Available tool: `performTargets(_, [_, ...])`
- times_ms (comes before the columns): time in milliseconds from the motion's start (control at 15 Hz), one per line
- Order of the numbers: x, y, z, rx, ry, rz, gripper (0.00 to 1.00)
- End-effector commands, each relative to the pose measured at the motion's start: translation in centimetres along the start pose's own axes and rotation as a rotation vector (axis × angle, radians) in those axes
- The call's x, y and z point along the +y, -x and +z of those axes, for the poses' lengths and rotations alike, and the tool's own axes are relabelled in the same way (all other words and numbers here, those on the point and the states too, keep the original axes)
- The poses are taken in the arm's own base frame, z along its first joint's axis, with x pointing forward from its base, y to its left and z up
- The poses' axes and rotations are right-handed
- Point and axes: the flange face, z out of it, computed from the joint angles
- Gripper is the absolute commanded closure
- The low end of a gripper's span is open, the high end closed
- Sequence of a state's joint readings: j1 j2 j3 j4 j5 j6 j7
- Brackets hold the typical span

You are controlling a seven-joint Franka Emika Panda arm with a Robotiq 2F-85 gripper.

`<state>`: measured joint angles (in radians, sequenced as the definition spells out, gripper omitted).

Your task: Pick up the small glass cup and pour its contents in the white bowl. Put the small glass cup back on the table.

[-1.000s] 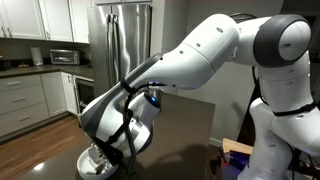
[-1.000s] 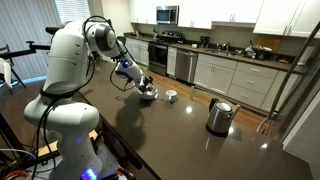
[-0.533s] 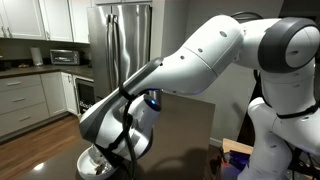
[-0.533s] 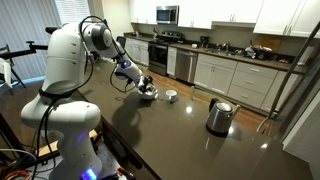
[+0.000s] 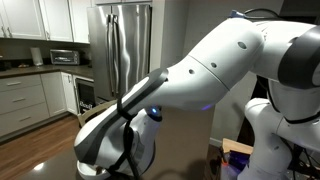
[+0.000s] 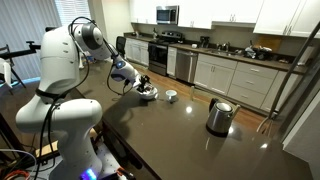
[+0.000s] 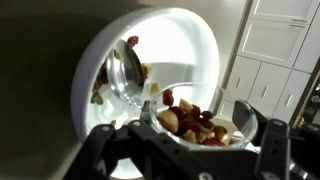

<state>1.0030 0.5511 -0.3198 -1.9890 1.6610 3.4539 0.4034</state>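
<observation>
From the wrist alone: looks down into the white bowl [image 7: 175,40], which fills the upper middle of the frame, with a few red and tan pieces at its left side. Shows the small glass cup [image 7: 232,125] at lower centre, over the bowl's near rim, heaped with more red and tan pieces. Clamped on that cup with the gripper [image 7: 185,155], dark fingers [image 7: 108,150] flanking it along the bottom edge.

In an exterior view, left of centre, gives only the gripper [image 6: 143,88] low over the bowl [image 6: 150,98] on the table [image 6: 200,150]; too small there to tell cup from fingers. Hides the cup and most of the bowl behind the white arm [image 5: 200,80] in an exterior view, leaving a steel fridge [image 5: 125,45] and a toaster oven [image 5: 65,57] at upper left.

Around: a small pale dish [image 6: 171,96] just right of the bowl, a steel kettle [image 6: 219,117] well apart, right of centre.

Tipped well off upright, mouth turned toward the upper left and the bowl's middle; long axis roughly lower right to upper left, hard to fix.
</observation>
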Motion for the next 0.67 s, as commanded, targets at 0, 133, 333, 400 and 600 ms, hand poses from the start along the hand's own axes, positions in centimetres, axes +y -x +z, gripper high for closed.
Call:
performTargets(0, [0.2, 0.3, 0.0, 0.0, 0.001, -0.008, 0.18])
performTargets(133, [0.5, 0.4, 0.2, 0.0, 0.006, -0.011, 0.18])
performTargets(333, [0.0, -0.6, 0.3, 0.016, -0.001, -0.01, 0.43])
performTargets(400, [-0.1, -0.8, 0.4, 0.021, -0.003, -0.012, 0.43])
performTargets(600, [-0.3, -1.5, 0.6, 0.042, -0.009, -0.021, 0.43])
